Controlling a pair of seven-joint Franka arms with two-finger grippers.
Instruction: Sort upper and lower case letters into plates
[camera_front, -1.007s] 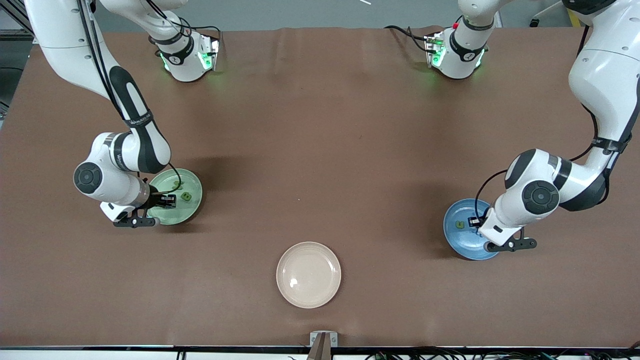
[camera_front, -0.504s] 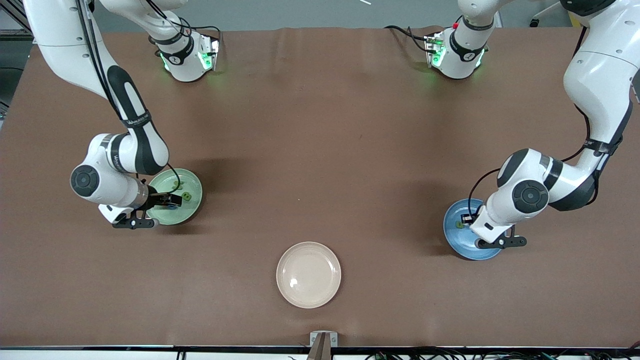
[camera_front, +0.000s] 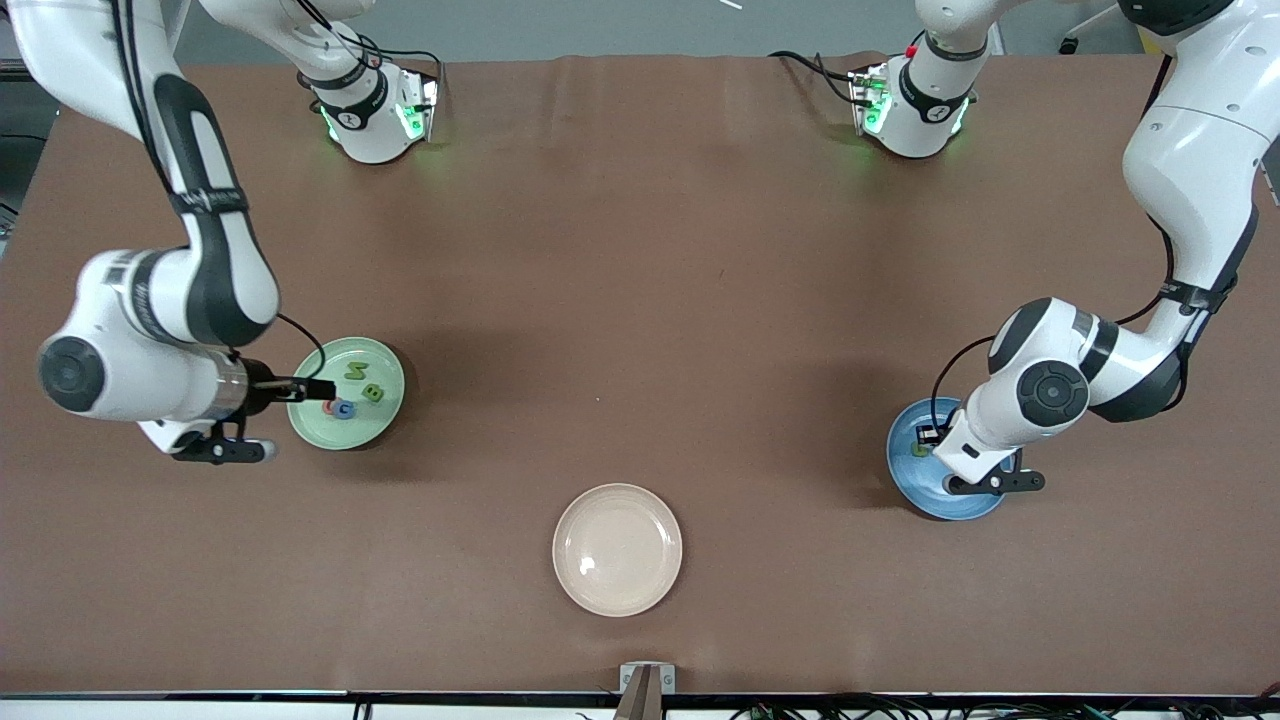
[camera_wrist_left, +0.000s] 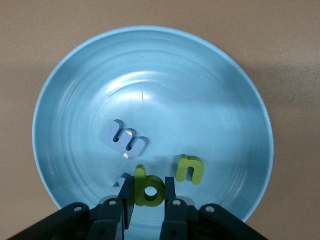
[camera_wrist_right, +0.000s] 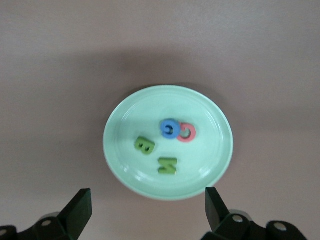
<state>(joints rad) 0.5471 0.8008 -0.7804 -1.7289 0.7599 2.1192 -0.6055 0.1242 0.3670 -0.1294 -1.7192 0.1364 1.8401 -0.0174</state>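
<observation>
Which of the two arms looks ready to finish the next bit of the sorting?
The left one, probably: its left gripper is shut on a green letter over the blue plate. The right gripper hangs open above the green plate.

A big brown desk (camera_front: 640, 250) fills the room's view. A cream plate (camera_front: 617, 549) sits near its front edge. Grey floor (camera_front: 600, 25) shows past the top edge.
</observation>
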